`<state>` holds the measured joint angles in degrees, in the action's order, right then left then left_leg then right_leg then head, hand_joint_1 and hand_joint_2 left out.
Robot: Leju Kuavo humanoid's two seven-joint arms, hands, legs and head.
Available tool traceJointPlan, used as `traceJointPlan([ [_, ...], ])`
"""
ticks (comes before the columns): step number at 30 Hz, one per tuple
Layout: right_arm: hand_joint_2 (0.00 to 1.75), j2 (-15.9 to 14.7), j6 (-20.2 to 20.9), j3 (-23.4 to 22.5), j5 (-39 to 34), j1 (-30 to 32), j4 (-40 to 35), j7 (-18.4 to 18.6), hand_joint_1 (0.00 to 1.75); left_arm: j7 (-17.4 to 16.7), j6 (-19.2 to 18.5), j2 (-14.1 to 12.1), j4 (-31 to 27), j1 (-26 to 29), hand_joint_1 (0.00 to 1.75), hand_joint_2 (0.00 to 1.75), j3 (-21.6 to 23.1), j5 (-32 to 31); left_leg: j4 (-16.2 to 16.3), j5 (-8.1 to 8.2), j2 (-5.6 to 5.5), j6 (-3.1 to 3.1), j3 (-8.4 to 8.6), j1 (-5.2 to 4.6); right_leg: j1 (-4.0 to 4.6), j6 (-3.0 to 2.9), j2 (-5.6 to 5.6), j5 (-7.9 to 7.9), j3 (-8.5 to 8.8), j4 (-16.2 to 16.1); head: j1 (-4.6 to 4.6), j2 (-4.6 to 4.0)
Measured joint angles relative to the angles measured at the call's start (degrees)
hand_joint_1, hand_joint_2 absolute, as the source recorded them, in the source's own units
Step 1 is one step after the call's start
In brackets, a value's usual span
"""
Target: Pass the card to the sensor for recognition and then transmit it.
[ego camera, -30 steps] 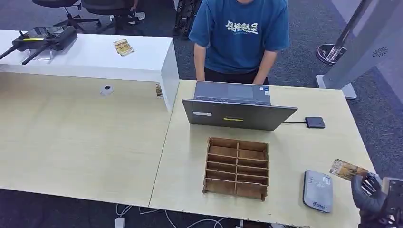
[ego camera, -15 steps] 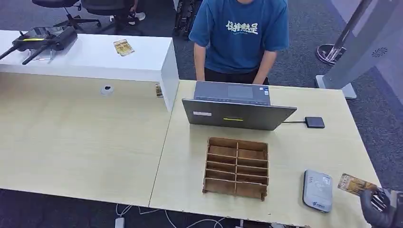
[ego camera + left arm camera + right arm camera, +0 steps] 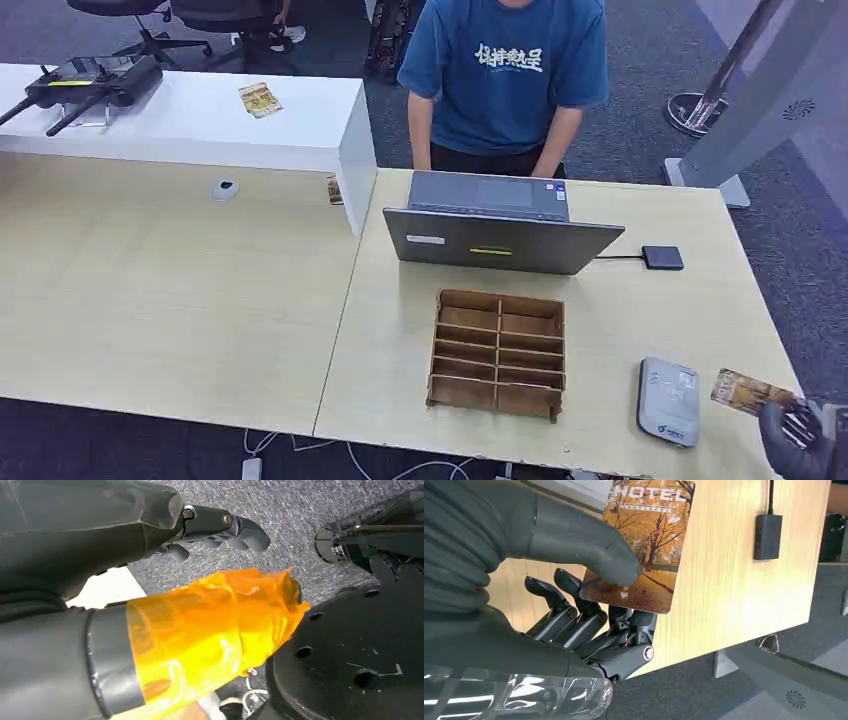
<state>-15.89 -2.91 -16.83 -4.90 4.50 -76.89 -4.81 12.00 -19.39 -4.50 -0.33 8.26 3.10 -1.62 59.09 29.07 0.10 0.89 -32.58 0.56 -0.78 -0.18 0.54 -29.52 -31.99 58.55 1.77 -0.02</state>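
The card (image 3: 742,389) is pinched in my right hand (image 3: 795,438) at the near right corner of the table (image 3: 640,310), thumb pressed on its printed face and darker fingers curled beneath it. In the right wrist view the card (image 3: 644,540) shows an autumn tree picture under the word HOTEL. It hovers just right of the grey card reader (image 3: 669,401), which lies flat near the table's near edge, and it does not overlap the reader yet.

I judge the step in hand to be bringing the card to the reader, with recognition not yet done. The next move calls for carrying the card left until it sits over the reader's top face, low and roughly flat.

The card's long axis runs left to right across the table, with its free end pointing left toward the reader and slightly away from me.

My left hand (image 3: 215,527) hangs beside my body over grey carpet, its fingers apart and holding nothing.
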Motion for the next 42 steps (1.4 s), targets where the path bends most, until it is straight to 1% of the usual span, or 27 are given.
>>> traceJointPlan([
  [11,1.75,-0.04,1.0,1.51,1.4,-0.46,0.26,1.09,1.75,0.0,-0.35,-0.33,0.0,0.04,0.0,0.0,-0.35,-0.37,0.0,0.0,-0.01,0.0,-0.01,0.0,0.0,0.0,0.01,0.0,0.01,0.01,0.0,0.0],
  [19,1.75,-1.66,1.79,4.3,2.32,-0.81,1.62,2.56,1.75,0.02,-0.87,-0.74,0.0,0.26,0.0,0.0,-0.39,-0.85,0.0,0.0,-0.01,0.0,-0.01,0.0,0.0,0.0,0.01,0.0,0.01,0.0,0.0,0.0],
  [24,1.75,-2.19,1.86,5.09,2.32,-0.82,2.21,2.62,1.75,0.02,-0.94,-0.87,0.0,0.39,0.0,0.0,-0.39,-0.88,0.0,0.0,-0.01,0.0,-0.01,0.0,0.0,0.0,0.01,0.0,0.01,0.0,0.0,0.0],
  [42,1.75,-2.58,1.86,6.19,2.32,-0.83,2.82,2.67,1.75,0.02,-0.96,-0.9,0.0,0.42,0.0,0.0,-0.39,-0.9,0.0,0.0,-0.01,0.0,-0.01,0.0,0.0,0.0,0.01,0.0,0.01,0.0,0.0,0.0],
])
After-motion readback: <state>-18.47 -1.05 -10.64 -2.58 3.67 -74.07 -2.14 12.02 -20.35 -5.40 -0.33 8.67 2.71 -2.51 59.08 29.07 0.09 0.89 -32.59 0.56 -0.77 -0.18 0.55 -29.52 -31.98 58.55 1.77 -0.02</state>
